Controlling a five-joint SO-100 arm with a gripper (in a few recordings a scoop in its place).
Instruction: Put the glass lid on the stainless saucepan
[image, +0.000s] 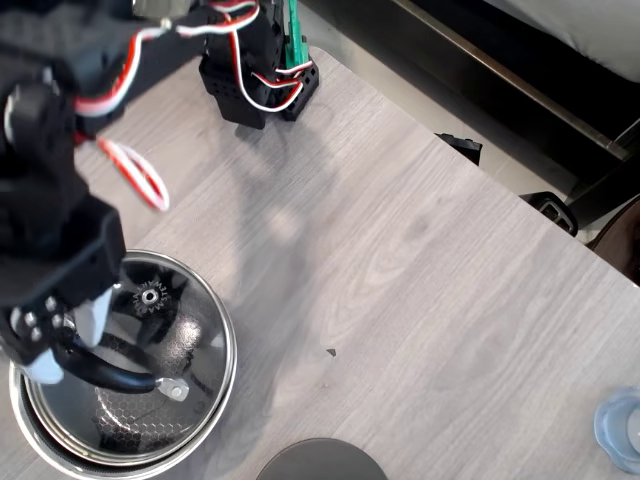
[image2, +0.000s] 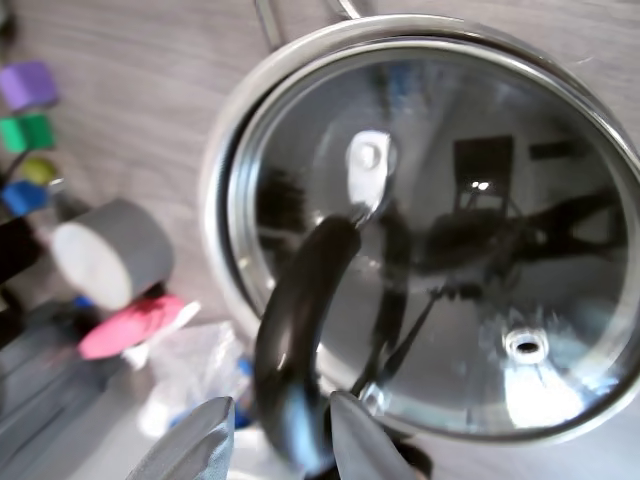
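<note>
Fingers clamp the glass lid by its handle; lid is just above the stainless saucepan.

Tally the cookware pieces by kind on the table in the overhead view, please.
Glass lid: 1, its handle between the pincer fingers
Saucepan: 1, under the lid
Dark disc: 1, cut by the bottom edge
Total: 3
</note>
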